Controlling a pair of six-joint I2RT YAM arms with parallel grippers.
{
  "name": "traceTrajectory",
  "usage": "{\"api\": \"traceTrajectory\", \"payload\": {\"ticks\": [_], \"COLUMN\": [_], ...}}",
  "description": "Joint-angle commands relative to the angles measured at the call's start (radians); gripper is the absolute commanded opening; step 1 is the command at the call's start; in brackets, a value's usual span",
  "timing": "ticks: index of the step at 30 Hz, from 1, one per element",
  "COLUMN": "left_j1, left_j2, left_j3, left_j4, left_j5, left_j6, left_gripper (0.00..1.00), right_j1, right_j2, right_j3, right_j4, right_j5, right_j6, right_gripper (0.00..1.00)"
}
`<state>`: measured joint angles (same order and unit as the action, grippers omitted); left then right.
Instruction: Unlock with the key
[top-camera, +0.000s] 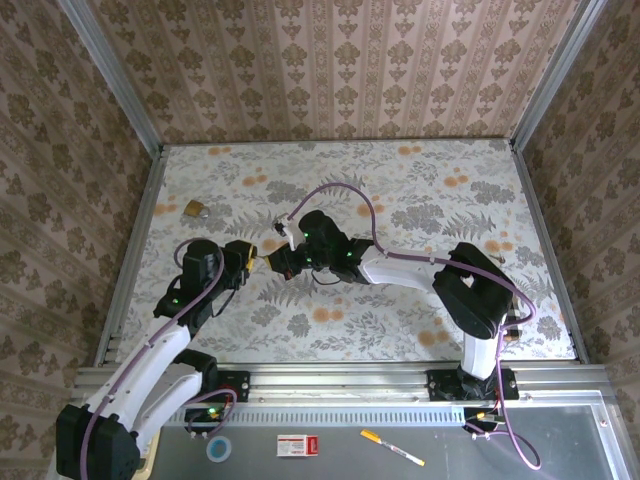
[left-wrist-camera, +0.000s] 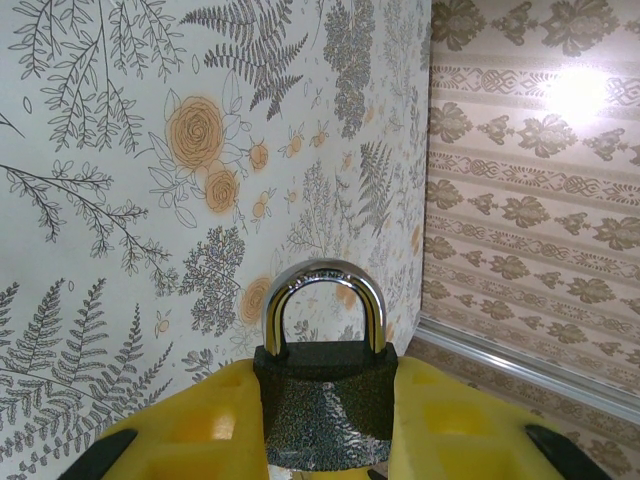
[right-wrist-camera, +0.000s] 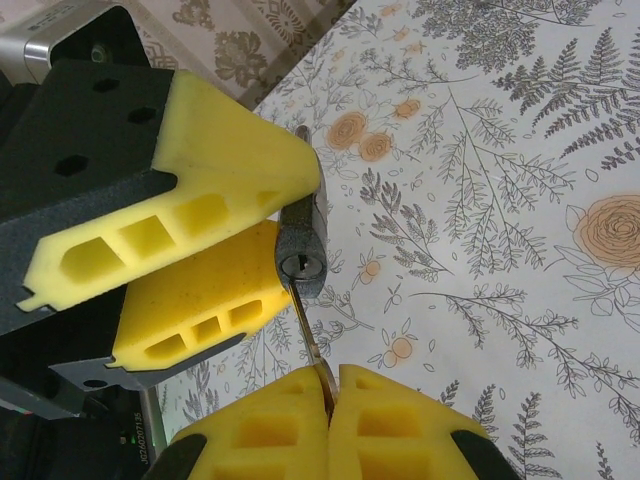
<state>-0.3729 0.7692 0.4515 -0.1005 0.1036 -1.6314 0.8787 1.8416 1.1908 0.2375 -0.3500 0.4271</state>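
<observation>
A dark, rough-skinned padlock (left-wrist-camera: 325, 405) with a silvery shackle (left-wrist-camera: 325, 282) sits between the yellow pads of my left gripper (left-wrist-camera: 325, 400), which is shut on its body. In the right wrist view the padlock (right-wrist-camera: 302, 262) shows its underside, with the round keyhole facing the camera. My right gripper (right-wrist-camera: 330, 385) is shut on the key (right-wrist-camera: 306, 325). Its head is buried between the pads and only the thin silvery blade sticks out. The blade's tip touches the padlock's underside at the lower rim of the keyhole, and the slot shows dark. From above, the left gripper (top-camera: 245, 257) and the right gripper (top-camera: 285, 260) meet mid-table.
A small brass padlock (top-camera: 195, 208) lies on the floral tabletop (top-camera: 420, 190) at the far left. Metal rails (top-camera: 130, 250) and patterned walls bound the table. A pen (top-camera: 392, 447), a small box (top-camera: 297, 445) and a tape roll (top-camera: 219, 448) lie on the near shelf.
</observation>
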Motion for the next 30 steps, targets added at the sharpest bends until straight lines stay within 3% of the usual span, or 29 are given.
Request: {"api": "traceTrajectory", "payload": {"ticks": [1,30], "left_j1": [-0.006,-0.027], "left_j2": [-0.012,0.001], "left_j3": [-0.011,-0.018], "left_j4": [0.026,0.048], "left_j5": [-0.018,-0.024], "left_j6": [-0.022,-0.022], "left_gripper": [0.01,0.00], "right_j1": [-0.010,-0.017], "right_j2": [0.009,0.032], "right_j3": [-0.008,0.011], "right_j4": [0.032,0.037], "right_j5": [0.011,0.010], "right_j6": [0.017,0.029], "right_gripper": [0.00,0.00]}}
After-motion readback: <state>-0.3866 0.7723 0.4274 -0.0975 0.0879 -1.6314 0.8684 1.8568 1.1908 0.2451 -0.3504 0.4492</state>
